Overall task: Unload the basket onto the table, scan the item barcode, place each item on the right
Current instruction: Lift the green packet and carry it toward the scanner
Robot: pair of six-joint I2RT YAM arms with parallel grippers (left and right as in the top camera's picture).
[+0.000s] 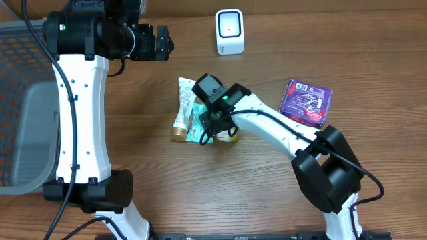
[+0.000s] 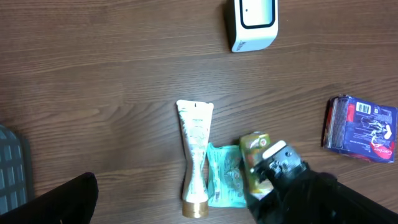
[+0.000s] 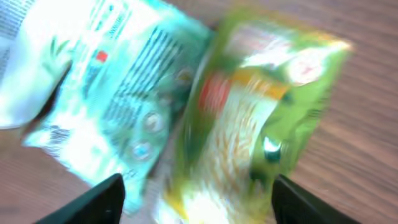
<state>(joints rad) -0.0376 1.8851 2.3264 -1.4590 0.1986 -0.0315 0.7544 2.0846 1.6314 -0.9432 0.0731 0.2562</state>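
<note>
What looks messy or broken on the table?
Nothing looks spilled or torn. The only untidy bit is in the middle: the white tube, teal packet and green packet lie bunched together, touching, at different angles. The purple pack sits alone on the right, a little tilted.

Grey mesh bin at the left edge of a brown wooden table.

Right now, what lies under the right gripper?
Under the right gripper lies a green-yellow packet, beside a teal packet on the wooden table. What is beneath the packets is covered, and blur makes their print unreadable.
</note>
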